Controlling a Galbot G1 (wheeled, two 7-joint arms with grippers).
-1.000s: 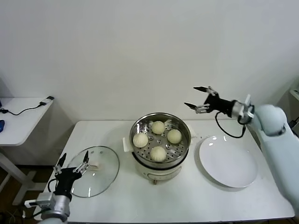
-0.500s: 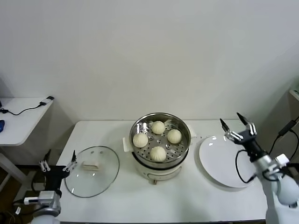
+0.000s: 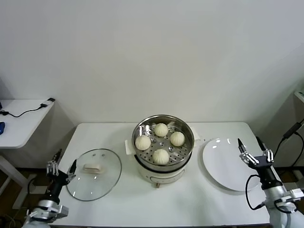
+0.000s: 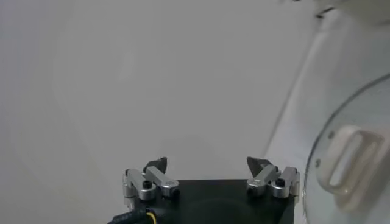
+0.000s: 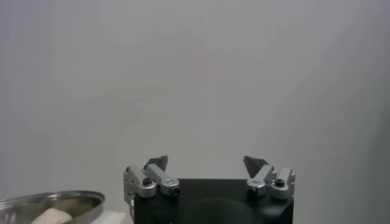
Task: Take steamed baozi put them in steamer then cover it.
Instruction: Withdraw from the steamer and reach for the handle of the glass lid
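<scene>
Steamed baozi [image 3: 161,156], four in number, sit inside the steamer [image 3: 163,124]; from my console each reads as a smooth, round, cream-white dough bun resting on the perforated steel floor. They form a loose ring: one toward the back wall, one on the robot's left, one on its right, one nearest the robot. The steamer is a round, shiny steel basket with a polished rim, seated on a white cooker base at mid-table.

The cover [image 3: 93,174] lies flat on the white table [image 3: 190,204], well apart from the steamer on the robot's left. It is a round clear glass lid with a thin metal rim and a white rectangular handle at its centre. In the left wrist view its glass edge and handle [image 4: 344,159] appear beside the gripper. The steamer is uncovered.

A flat, glossy white plate [image 3: 228,166] lies on the robot's right of the steamer, close to it.

I see the left gripper [image 3: 59,166] near the table's left edge, just beside the cover's rim and not touching it, its fingers spread with nothing between them. The right gripper [image 3: 255,154] is at the plate's outer side, fingers likewise spread and pointing up, holding nothing. In the right wrist view, a steel rim with a pale bun [image 5: 52,215] shows at the frame edge.
</scene>
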